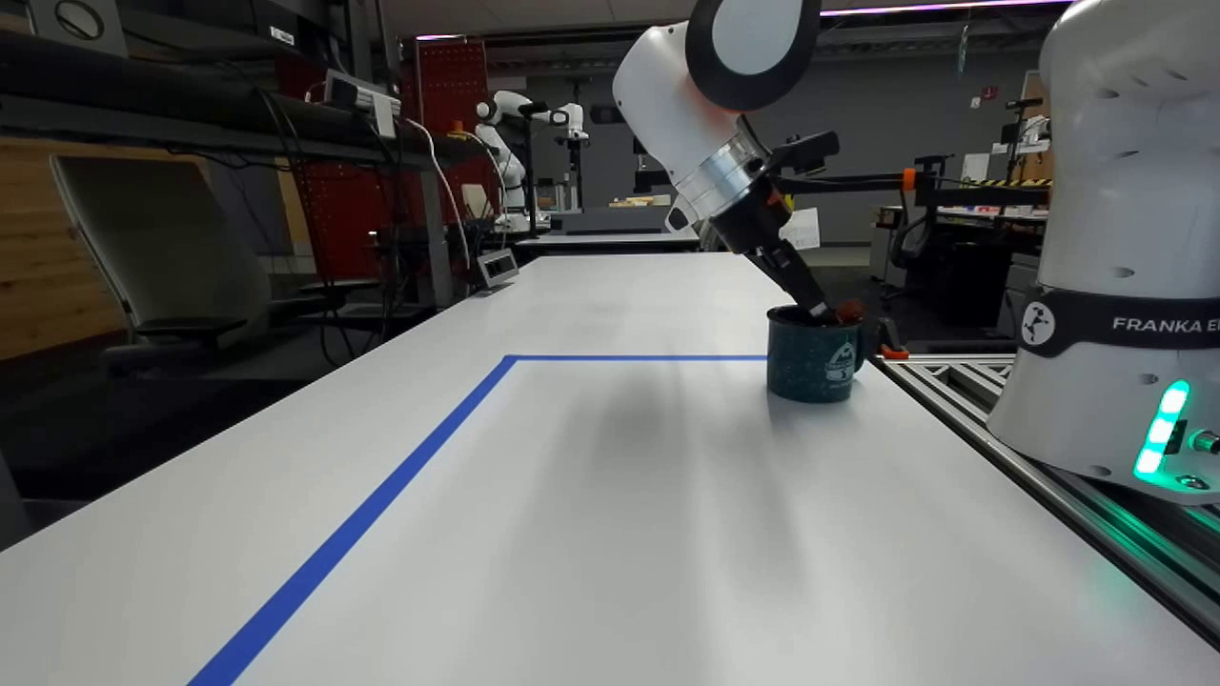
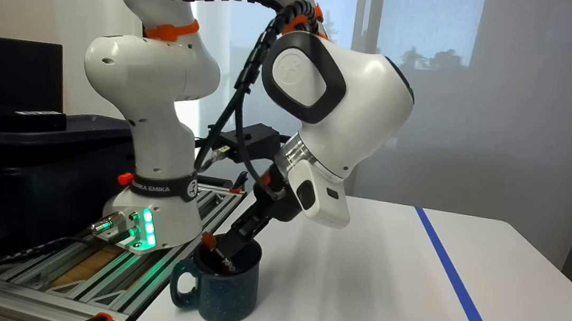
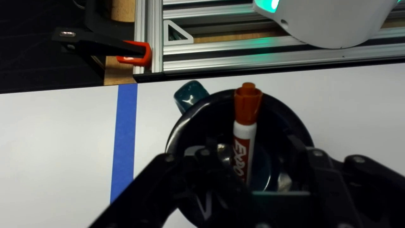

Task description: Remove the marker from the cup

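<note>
The black pincer (image 3: 254,147) is spread, its tips in the mouth of a round, speckled teal mug (image 2: 229,298); between them leans a smooth marker (image 3: 246,134), knobbed reddish cap above the rim.

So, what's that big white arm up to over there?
A white robot arm has the tips of its black gripper inside a dark teal, speckled mug with a side handle, on a white tabletop. A thin, orange-capped, red-labelled white marker leans in it, between the gripper's open jaws. The aim is to take that marker out; it's not out yet.
</note>
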